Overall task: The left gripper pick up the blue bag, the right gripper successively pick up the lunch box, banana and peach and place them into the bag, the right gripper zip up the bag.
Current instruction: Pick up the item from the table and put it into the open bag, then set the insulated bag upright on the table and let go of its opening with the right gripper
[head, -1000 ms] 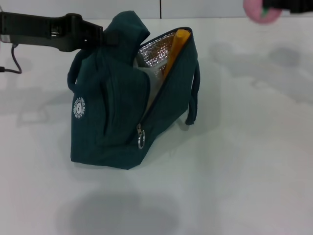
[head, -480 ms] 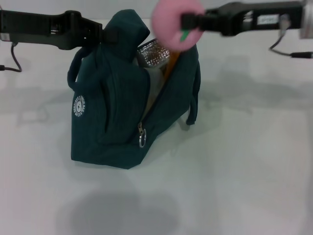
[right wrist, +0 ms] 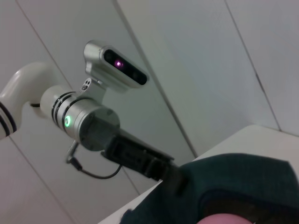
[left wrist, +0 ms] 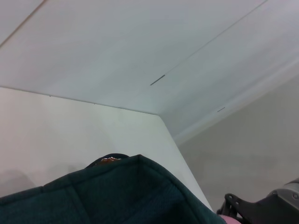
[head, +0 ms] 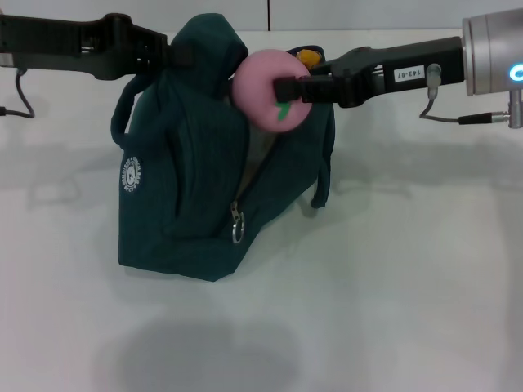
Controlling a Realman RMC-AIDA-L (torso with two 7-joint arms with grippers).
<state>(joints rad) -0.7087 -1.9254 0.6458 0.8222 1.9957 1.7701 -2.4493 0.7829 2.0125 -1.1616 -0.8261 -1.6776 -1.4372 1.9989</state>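
The blue bag (head: pixel 196 188) stands on the white table, its mouth facing the right. My left gripper (head: pixel 181 55) is shut on the bag's top edge and holds it up. The pink peach (head: pixel 268 88) hangs right at the bag's mouth, and my right gripper (head: pixel 288 88) is shut on it from the right side. Just above the peach, the orange tip of the banana (head: pixel 307 57) pokes out of the bag. The lunch box is hidden. The bag's fabric (left wrist: pixel 121 196) fills the lower part of the left wrist view. The bag (right wrist: pixel 229 182) also shows in the right wrist view.
The zipper's ring pull (head: pixel 236 233) hangs low on the bag's front, and a loop handle (head: pixel 325 163) droops on the bag's right side. A cable (head: pixel 18 98) trails at the far left. White table (head: pixel 392 286) surrounds the bag.
My right gripper has carried the peach left, from the right of the bag to its mouth. The peach now covers the foil lining. The left gripper and bag have barely moved.
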